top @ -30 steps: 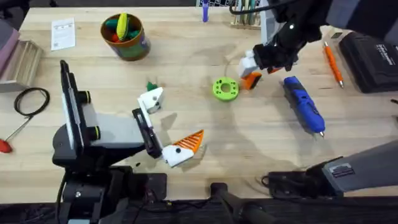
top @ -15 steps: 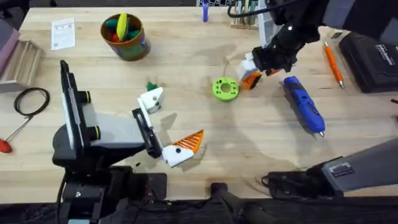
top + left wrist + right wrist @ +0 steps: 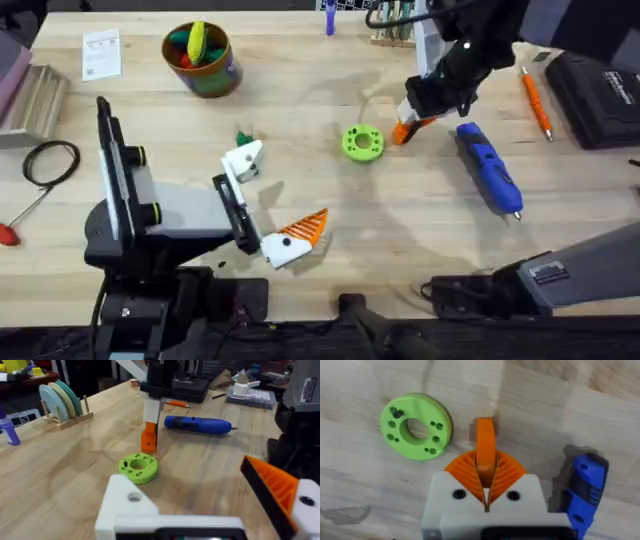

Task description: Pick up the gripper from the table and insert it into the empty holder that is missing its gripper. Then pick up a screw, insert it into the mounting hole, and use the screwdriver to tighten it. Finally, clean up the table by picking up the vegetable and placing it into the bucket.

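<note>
The gripper, a small orange ribbed wedge (image 3: 404,130), stands on the table just right of the green disc (image 3: 362,142). My right gripper (image 3: 414,116) is shut on it, its orange pads (image 3: 507,467) pressing both sides of the wedge (image 3: 485,442). My left gripper (image 3: 270,200) is open near the table's front. One finger is the bare white holder (image 3: 243,160) (image 3: 131,505), the other carries an orange pad (image 3: 305,228). The blue screwdriver (image 3: 490,168) lies right of the wedge. The dark green vegetable (image 3: 243,137) lies beside the holder. The bucket (image 3: 202,58) stands at the back left.
The green disc (image 3: 416,426) has several holes. An orange pen-like tool (image 3: 534,102) and a black case (image 3: 600,95) lie at the far right. A black cable loop (image 3: 50,160), a red-handled tool (image 3: 8,232) and a paper card (image 3: 101,53) occupy the left side.
The right gripper's white fingers have drawn together around the orange wedge, which stays in place beside the green disc. The left arm has not moved.
</note>
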Robot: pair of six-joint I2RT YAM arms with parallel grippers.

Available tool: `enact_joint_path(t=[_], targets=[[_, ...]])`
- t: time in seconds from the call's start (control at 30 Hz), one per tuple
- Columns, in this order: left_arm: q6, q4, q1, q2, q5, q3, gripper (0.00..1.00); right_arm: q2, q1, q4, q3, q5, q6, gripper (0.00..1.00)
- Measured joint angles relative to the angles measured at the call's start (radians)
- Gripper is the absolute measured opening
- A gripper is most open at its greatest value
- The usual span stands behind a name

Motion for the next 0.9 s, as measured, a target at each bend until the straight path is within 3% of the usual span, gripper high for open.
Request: enact_joint_path(t=[0.53,0.9], targets=[[0.000,0.000,0.000,0.000,0.000,0.000,0.986,-0.022,0.000,-0.041,0.017,-0.031,0.000,0.010],[0.000,0.000,0.000,0.000,0.000,0.000,0.986,-0.220,0.000,0.110,0.053,-0.380,0.098,0.010]])
